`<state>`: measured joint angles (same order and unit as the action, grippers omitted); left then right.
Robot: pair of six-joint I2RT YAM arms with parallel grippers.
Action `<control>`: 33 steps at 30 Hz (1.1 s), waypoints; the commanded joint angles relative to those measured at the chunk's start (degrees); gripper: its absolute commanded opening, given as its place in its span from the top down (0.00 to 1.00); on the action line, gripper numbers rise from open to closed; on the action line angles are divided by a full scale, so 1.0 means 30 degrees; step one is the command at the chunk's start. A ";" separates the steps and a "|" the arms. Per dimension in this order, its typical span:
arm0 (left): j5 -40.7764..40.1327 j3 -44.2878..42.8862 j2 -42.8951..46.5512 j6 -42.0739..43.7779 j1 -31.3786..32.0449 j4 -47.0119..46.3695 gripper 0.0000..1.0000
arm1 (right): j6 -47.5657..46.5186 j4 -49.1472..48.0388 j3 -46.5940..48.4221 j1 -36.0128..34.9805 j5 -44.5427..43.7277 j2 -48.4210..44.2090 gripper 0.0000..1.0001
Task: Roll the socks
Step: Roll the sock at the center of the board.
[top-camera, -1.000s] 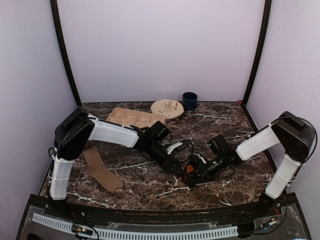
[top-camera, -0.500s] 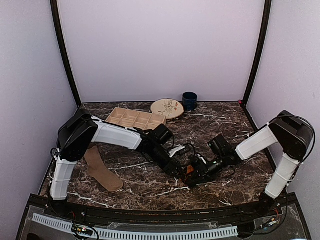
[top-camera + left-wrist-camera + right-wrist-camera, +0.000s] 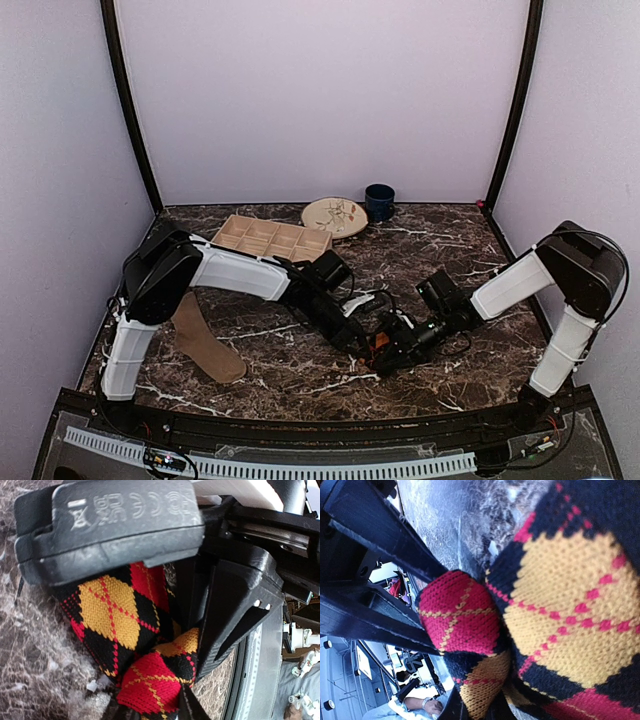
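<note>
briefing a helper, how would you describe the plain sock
On the dark marble table, look at the near left side, by the left arm's base. The tan sock lying flat there is plain, unlike the black diamond-patterned sock at the centre.

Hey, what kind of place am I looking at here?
Probably a robot test booth: plain lilac walls on black posts enclose a marble-pattern table, a left arm and right arm are mounted at its near edge, and a plate, mug and compartment tray sit as props.
</note>
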<state>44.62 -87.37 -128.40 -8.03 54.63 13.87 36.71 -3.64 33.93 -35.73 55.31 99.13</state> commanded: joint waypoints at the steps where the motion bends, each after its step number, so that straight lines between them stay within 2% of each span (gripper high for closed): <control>1: 0.0449 -0.0546 -0.0401 -0.0106 0.0711 0.0446 0.76 | 0.0164 -0.0718 -0.0249 0.0109 -0.0740 0.0271 0.97; 9: -0.0158 -0.0967 -0.0818 -0.0780 0.0774 0.0845 0.85 | 0.0096 0.0080 0.0007 0.0166 -0.1448 -0.0068 0.95; 21: -0.1661 -0.2402 -0.1819 -0.1954 0.0745 0.3852 0.86 | -0.1956 0.3251 0.0712 0.0167 -0.5596 -0.1803 0.72; 27: -0.1482 -0.2488 -0.1984 -0.2553 0.0636 0.4221 0.85 | -0.2312 0.3865 0.0309 0.0158 -0.7422 -0.2446 0.66; 33: -0.1222 -0.2660 -0.2196 -0.2749 0.0525 0.4561 0.85 | -0.1986 0.3695 -0.0499 0.0151 -0.8857 -0.4356 0.64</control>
<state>42.52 -95.61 -132.42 -15.53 55.64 21.58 31.40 6.48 34.41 -35.62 37.21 88.84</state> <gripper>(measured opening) 0.148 0.354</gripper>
